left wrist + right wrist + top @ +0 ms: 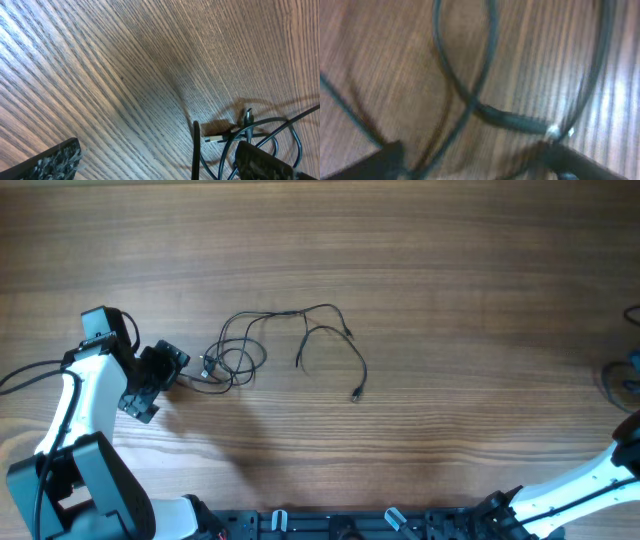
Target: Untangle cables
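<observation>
2 cable tangles (pixel 228 366), 1 table (pixel 460 260)

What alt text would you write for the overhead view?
Thin black cables lie in loose loops on a wooden table, with the open left gripper just beside their left end. Part of the right arm shows at the lower right corner.

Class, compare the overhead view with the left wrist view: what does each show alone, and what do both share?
Only overhead: the left arm and the full spread of the cables, one plug end trailing right. Only left wrist: a silver plug tip in close detail. Both: the left fingers, black cable loops beside them, and the wooden table.
</observation>
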`<state>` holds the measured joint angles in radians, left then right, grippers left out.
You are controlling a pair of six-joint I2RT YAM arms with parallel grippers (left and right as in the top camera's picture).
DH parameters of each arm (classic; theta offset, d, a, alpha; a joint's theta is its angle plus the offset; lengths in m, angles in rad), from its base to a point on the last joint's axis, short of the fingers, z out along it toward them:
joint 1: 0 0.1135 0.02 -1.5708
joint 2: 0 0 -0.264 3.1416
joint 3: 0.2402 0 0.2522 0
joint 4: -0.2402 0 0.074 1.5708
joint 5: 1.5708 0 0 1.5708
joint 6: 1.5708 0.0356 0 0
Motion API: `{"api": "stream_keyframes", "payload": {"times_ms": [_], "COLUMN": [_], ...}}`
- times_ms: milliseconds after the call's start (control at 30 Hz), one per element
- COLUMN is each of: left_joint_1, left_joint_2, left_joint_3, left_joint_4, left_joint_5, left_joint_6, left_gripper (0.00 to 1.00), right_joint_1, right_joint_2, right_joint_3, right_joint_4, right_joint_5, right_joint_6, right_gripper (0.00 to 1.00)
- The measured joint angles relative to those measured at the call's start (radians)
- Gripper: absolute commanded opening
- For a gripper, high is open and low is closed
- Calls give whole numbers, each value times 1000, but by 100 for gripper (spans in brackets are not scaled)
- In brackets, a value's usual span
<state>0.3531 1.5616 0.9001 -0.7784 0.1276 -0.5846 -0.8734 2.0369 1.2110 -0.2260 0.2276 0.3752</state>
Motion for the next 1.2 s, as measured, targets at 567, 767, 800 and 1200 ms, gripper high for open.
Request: {"api": "stream_keyframes", "payload": {"times_ms": [567, 767, 800, 1200], "left_joint_1": [0, 0, 0, 0], "left_joint_2": [0, 0, 0, 0], "left_joint_3": [0, 0, 0, 0], "left_joint_4": [0, 0, 0, 0], "left_joint_5": [0, 0, 0, 0], "left_joint_6": [0, 0, 0, 0], "left_gripper": [100, 100, 100, 100], "right_joint_1": [22, 149, 189, 903], "right_joint_2": [-525, -530, -529, -487], "right_joint_3": [-3, -28, -36, -141], "right_joint_4": [-29, -121, -134, -142], "right_joint_5": [-492, -824, -853, -864], "right_joint_6": [176, 230, 230, 121], "right_gripper": [100, 100, 100, 100]}}
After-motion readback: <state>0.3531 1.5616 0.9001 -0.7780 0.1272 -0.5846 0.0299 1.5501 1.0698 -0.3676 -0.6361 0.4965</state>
